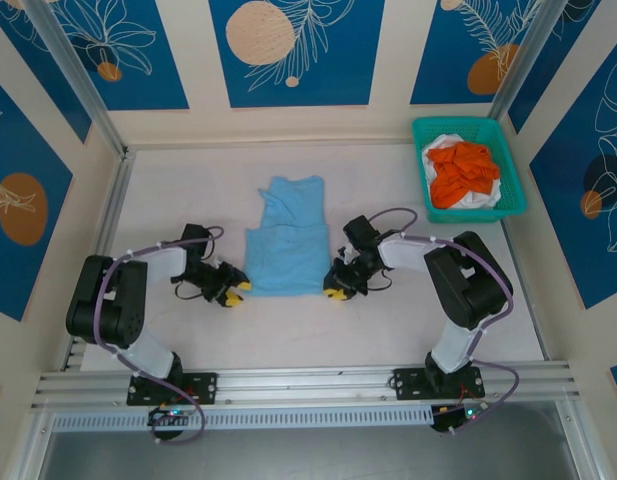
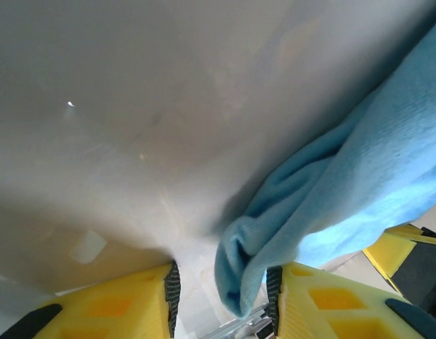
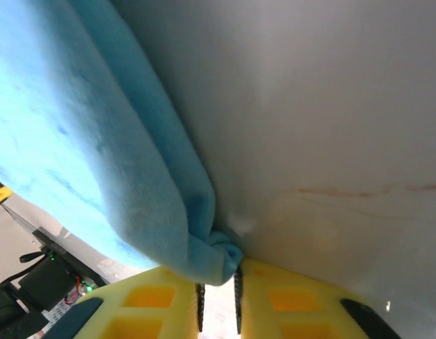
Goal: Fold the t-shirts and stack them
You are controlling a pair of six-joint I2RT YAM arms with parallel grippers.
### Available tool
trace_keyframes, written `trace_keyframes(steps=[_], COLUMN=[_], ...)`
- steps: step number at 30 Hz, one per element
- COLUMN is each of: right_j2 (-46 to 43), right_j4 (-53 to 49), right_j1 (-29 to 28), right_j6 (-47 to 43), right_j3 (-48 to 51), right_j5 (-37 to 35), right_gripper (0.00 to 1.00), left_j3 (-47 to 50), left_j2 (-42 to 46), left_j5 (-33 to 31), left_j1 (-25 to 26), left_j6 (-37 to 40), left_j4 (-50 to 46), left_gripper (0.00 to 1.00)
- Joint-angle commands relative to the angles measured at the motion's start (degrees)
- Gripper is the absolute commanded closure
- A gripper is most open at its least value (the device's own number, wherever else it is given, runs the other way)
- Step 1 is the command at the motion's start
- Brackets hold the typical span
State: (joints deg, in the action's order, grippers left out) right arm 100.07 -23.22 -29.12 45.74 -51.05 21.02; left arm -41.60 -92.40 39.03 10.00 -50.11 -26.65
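Light blue t-shirt (image 1: 286,245) lies mid-table, partly folded. Right gripper (image 3: 218,304) is about to pinch its near-right corner. Left gripper (image 2: 223,293) has fingers apart around the near-left corner, unclamped, probably readying a two-corner fold. Orange t-shirt (image 1: 463,170) waits in basket (image 1: 458,122), far right.

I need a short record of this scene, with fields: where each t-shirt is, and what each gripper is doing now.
light blue t-shirt: lies on the table, centre, partly folded
orange t-shirt: crumpled in the teal basket, far right
white t-shirt: same basket, under the orange one
left gripper: open, the blue shirt's near left corner between its fingers
right gripper: almost shut, about to pinch the near right corner
stack: not yet begun
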Motion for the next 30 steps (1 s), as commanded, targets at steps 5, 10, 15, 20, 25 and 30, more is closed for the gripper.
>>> trace_keyframes(steps=[5,10,15,20,25,30], right_j2=[1.84,2.98,-1.58,-8.18,-14.54,-15.71], right_j4=[-2.96,-5.75,-6.95,-10.98,-14.84,-21.47], right_j1=[0.98,2.13,1.48,-3.71,-7.60,-4.72], right_j6=[-1.68,-3.05,-4.66,-5.68,-3.23,-4.08], right_j3=[-3.73,-4.82,-2.20,1.07,1.67,-6.30], right_j5=[-2.51,-2.86,-0.49,1.65,1.95,2.46], right_gripper=[0.80,1.00,1.00,1.00,1.00,1.00], left_j3=[-5.10,-10.14,-10.07,-7.00,-5.41,-11.46], left_j2=[-4.10,-4.78,1.31,11.60,20.93,23.00], left_j5=[-1.08,-8.53,-11.44,-8.28,-6.26,-5.11], left_j1=[2.01,2.71,2.75,3.47,3.63,3.45], left_j6=[-1.03,4.23,9.87,14.32,12.68,8.40], left_j4=[7.99,-0.89,-10.91,-20.61,-26.87,-27.58], left_gripper=[0.86,1.00,1.00,1.00,1.00,1.00])
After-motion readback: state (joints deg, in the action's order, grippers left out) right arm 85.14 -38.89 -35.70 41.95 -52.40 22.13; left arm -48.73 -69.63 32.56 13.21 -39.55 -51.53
